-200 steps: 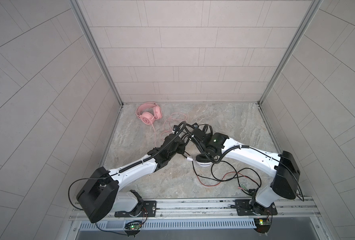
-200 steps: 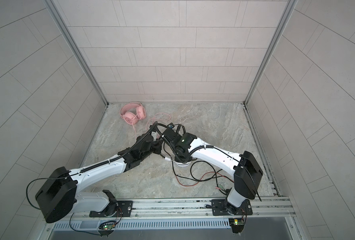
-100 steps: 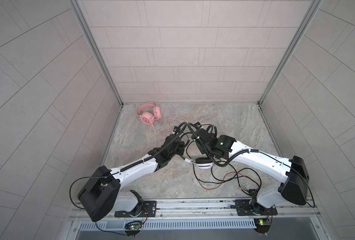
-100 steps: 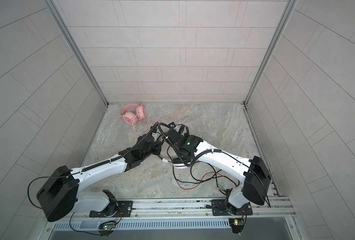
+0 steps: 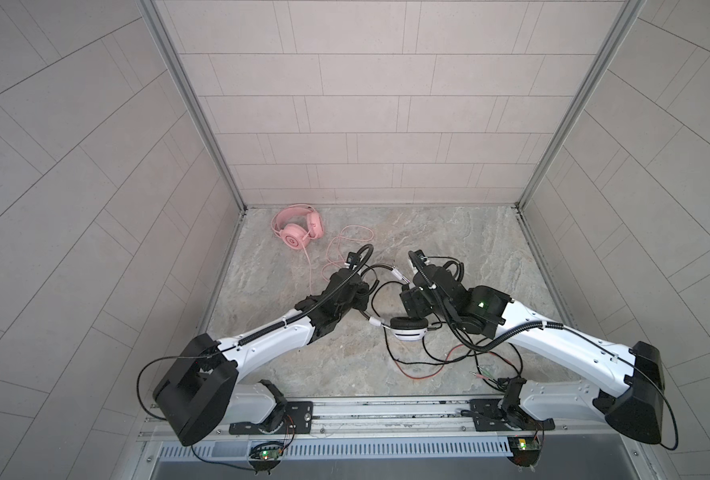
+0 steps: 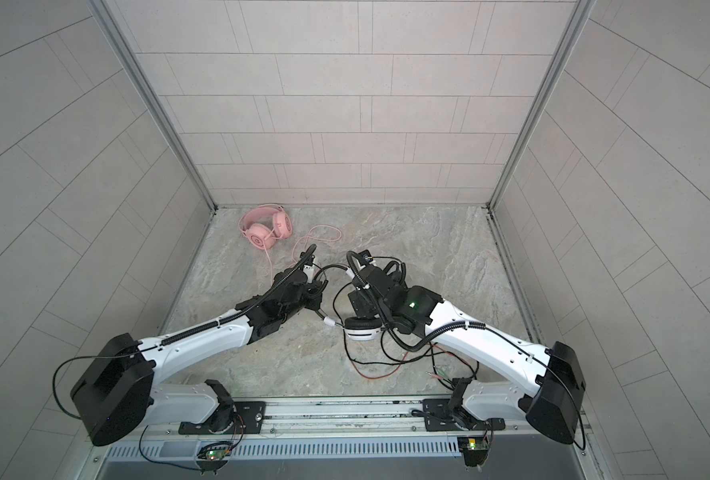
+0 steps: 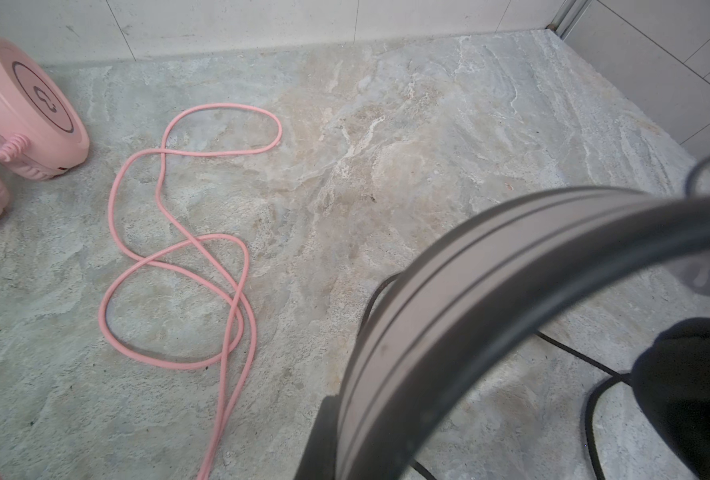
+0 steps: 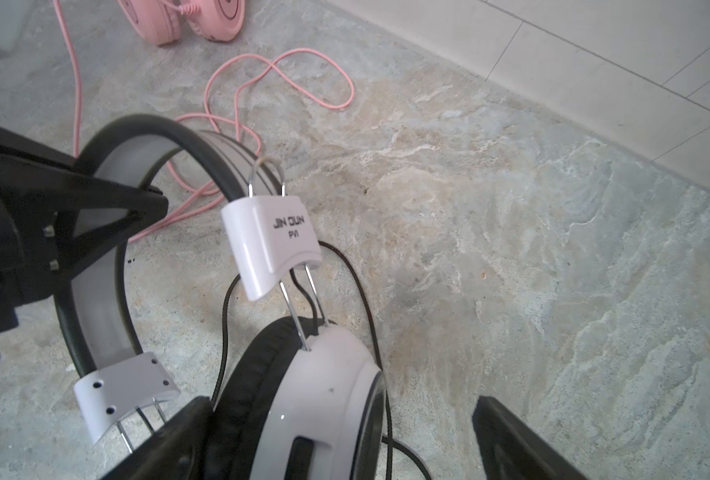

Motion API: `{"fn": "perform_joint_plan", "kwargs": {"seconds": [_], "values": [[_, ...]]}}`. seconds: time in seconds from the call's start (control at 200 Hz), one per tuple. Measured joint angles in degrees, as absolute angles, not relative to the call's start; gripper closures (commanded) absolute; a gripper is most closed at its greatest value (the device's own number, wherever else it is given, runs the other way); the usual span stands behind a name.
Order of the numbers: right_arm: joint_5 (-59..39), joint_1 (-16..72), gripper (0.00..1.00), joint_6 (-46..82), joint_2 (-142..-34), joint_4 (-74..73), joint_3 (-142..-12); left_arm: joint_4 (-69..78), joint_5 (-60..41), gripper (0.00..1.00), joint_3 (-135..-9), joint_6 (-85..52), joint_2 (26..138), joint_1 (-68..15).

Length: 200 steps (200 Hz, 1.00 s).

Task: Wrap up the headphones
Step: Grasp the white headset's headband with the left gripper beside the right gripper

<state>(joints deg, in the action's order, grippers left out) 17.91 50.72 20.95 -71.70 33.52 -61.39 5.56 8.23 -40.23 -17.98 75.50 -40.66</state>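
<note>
Left gripper clamped on white-and-black headset headband.
Right gripper jaws spread wide around its earcup; pink headset well apart.

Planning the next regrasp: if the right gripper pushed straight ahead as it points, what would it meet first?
The right gripper would likely meet the white earcup between its open jaws; depth is unclear.
</note>
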Motion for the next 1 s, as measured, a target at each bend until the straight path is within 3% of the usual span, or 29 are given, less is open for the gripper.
{"fn": "perform_joint_plan", "kwargs": {"seconds": [0.32,0.4,0.49,0.61,0.766,0.846,1.001], "values": [[14.55,50.72,0.08,21.41,-75.61,31.94,-56.73,5.15,8.34,1.0,-40.23,-18.15,75.55,-39.86],[14.55,50.72,0.19,21.82,-75.77,31.66,-56.34,4.99,7.79,1.0,-40.23,-18.24,75.55,-39.72],[15.44,50.74,0.4,22.31,-75.77,30.89,-56.25,4.99,6.98,0.98,-40.23,-18.63,75.61,-39.7],[17.67,50.72,0.62,22.59,-75.75,30.55,-56.25,5.04,6.37,0.84,-40.23,-19.66,75.94,-39.7],[20.01,50.48,0.75,19.79,-75.83,32.82,-57.01,5.82,4.08,0.52,-40.49,-20.45,76.51,-39.31],[21.32,50.48,0.76,17.91,-76.49,35.75,-59.37,5.8,2.46,0.46,-41.65,-20.88,77.47,-39.31],[23.18,50.48,0.76,14.24,-77.8,40.21,-65.65,5.76,-0.75,0.45,-43.64,-20.73,79.88,-39.27]]}}
